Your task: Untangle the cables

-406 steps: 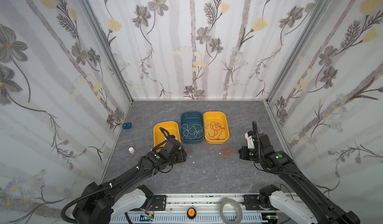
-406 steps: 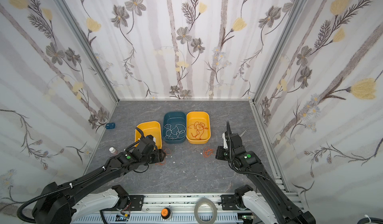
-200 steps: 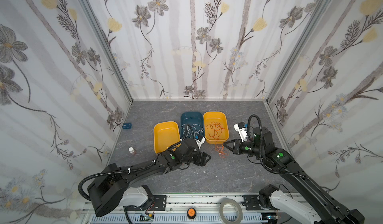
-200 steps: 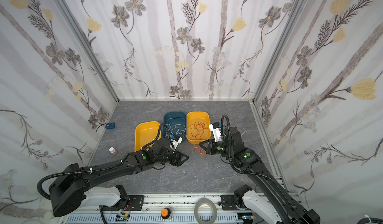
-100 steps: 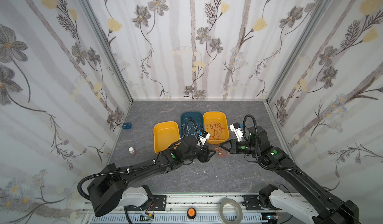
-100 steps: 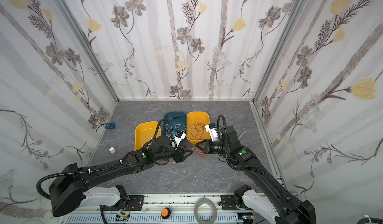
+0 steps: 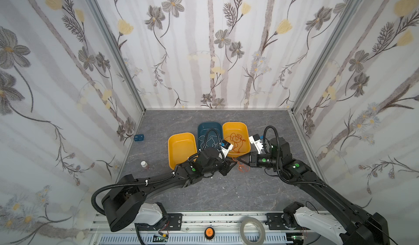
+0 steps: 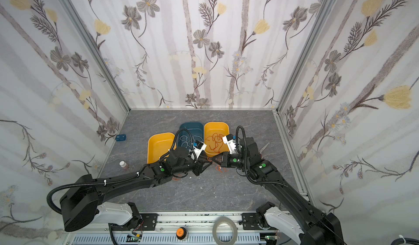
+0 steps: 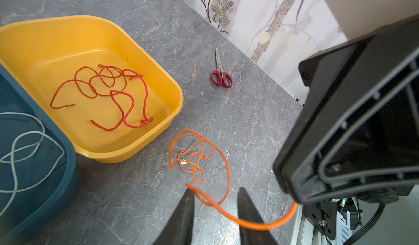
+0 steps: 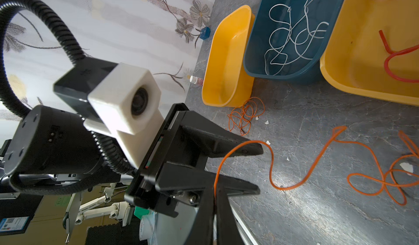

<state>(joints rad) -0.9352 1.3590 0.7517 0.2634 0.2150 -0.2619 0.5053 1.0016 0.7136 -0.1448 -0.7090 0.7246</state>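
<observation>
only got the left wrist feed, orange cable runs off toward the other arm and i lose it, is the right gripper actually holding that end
Observer: Yes. In the right wrist view the right gripper is shut on the orange cable. The strand comes out from between its fingertips.
Operator: ok, any loose cable outside my frame
Observer: Yes. A second orange tangle lies on the table, just off the end of an empty yellow tray that your view does not show.
</observation>
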